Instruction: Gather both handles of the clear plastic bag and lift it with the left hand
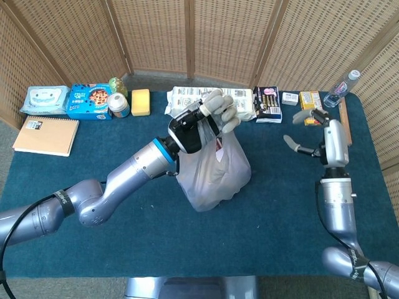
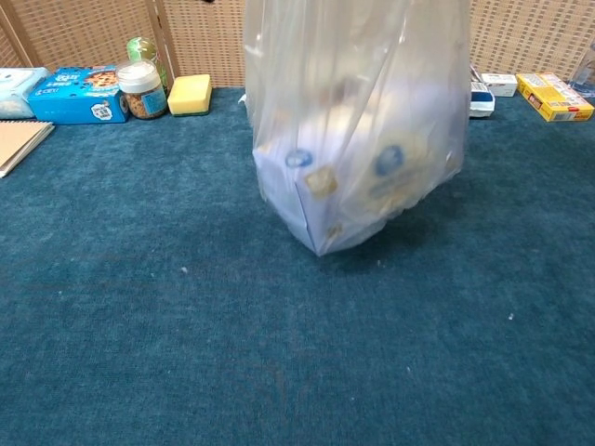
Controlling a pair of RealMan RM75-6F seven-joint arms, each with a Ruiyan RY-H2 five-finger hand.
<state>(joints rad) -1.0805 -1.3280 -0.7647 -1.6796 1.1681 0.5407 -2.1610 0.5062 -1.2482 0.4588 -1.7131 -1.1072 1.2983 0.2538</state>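
Head view: the left hand (image 1: 202, 121) grips the bunched handles of the clear plastic bag (image 1: 214, 171), which hangs straight below it, long axis vertical, over the middle of the worktop (image 1: 75, 168). The right hand (image 1: 308, 134) stands well apart, fingers spread, holding nothing.

Chest view: neither hand shows, but the clear plastic bag (image 2: 358, 139) appears tilted on one lower corner, its base seemingly clear of the worktop (image 2: 139, 325).
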